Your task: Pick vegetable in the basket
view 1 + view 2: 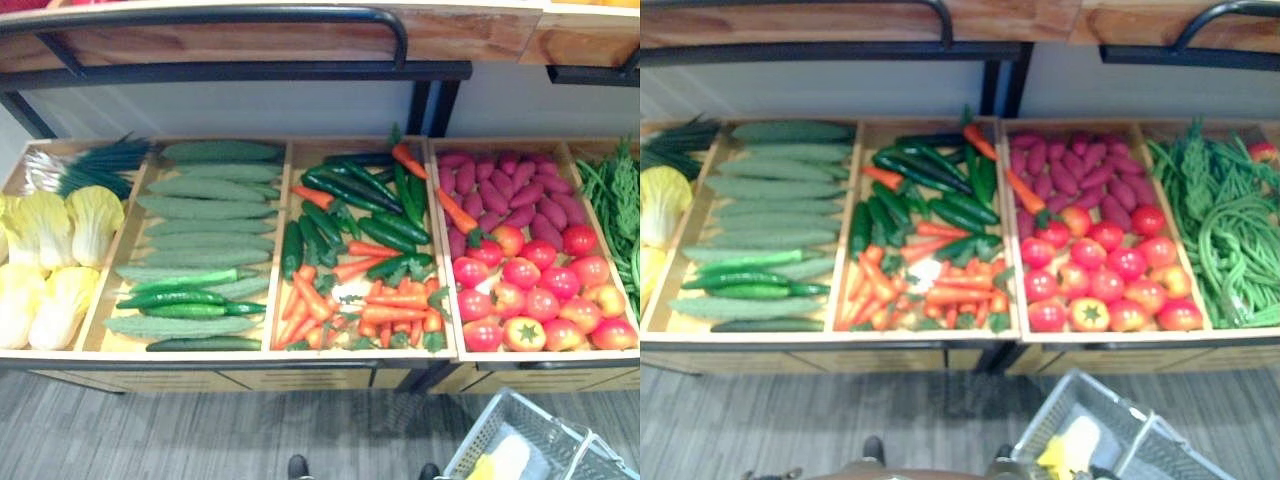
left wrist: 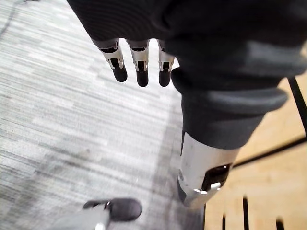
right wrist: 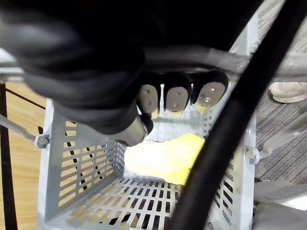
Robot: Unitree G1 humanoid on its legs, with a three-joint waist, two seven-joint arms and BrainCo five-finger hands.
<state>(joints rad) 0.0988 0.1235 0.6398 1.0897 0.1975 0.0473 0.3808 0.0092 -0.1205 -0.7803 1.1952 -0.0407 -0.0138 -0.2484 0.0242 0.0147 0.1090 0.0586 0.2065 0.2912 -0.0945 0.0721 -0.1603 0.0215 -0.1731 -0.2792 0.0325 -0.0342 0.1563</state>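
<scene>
Grey plank floor [image 1: 150,430] under a wooden produce worktop [image 1: 280,352]. At lower right, grey perforated plastic basket [image 1: 500,415], cut off by the eye views' edge. Inside it, pale yellow leafy cabbage [image 3: 165,158], flat on the bottom, seen whole from the right wrist; leading end unclear. Right hand [image 3: 175,98] curled round the grey bar handle [image 3: 268,64], thumb partly hidden. Left hand [image 2: 139,62] over the floor, fingers straight and loose.
</scene>
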